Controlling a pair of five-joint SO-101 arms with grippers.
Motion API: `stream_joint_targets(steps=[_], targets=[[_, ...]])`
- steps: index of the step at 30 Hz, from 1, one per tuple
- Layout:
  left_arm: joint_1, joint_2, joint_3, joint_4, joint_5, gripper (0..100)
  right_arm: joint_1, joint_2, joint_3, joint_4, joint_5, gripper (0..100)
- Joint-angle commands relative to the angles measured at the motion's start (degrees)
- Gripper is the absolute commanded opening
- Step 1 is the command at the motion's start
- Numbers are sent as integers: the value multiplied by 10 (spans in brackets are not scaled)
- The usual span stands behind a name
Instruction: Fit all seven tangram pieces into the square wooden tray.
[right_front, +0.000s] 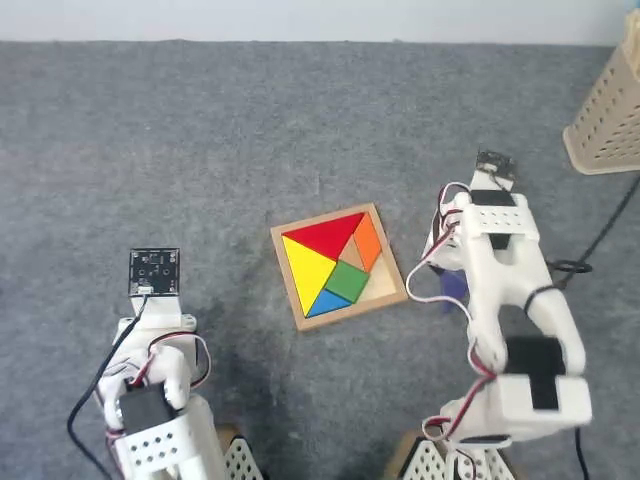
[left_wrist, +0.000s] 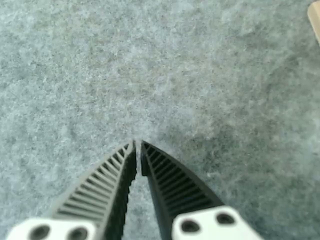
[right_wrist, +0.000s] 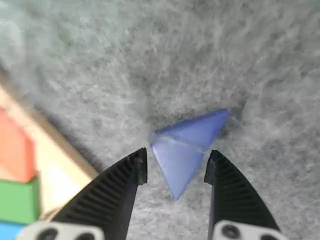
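Note:
The square wooden tray (right_front: 395, 293) lies mid-table, turned at an angle. It holds a red triangle (right_front: 328, 236), a yellow triangle (right_front: 307, 270), an orange piece (right_front: 368, 241), a green square (right_front: 348, 281) and a blue triangle (right_front: 327, 302). Bare wood shows near its right corner. A purple triangle (right_wrist: 186, 143) lies on the carpet just right of the tray, also seen as the purple triangle (right_front: 455, 287) under the right arm. My right gripper (right_wrist: 175, 167) is open, one finger on each side of this piece. My left gripper (left_wrist: 137, 147) is shut over bare carpet at the lower left.
Grey carpet (right_front: 200, 150) covers the table. A beige perforated container (right_front: 608, 110) stands at the far right edge. The tray's rim and pieces (right_wrist: 20, 165) sit close beside the right gripper. Cables hang from the right arm (right_front: 500, 260).

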Motion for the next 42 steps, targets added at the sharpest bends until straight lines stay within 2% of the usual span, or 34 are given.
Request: stream_joint_targets(steps=[1, 8, 17, 23, 35, 42], targets=[[-2, -8, -4, 4, -3, 13, 5, 36, -41, -12, -6, 190], [-2, -8, -4, 4, -3, 13, 10, 88, -64, -10, -5, 190], [-2, -8, -4, 4, -3, 13, -4, 46, -147, 61, -18, 161], [-2, -8, -4, 4, -3, 13, -5, 71, -186, 61, -85, 242], [-2, -8, -4, 4, -3, 13, -5, 210, -256, 66, -84, 247], [-2, -8, -4, 4, -3, 13, -2, 218, -245, 66, -59, 190]])
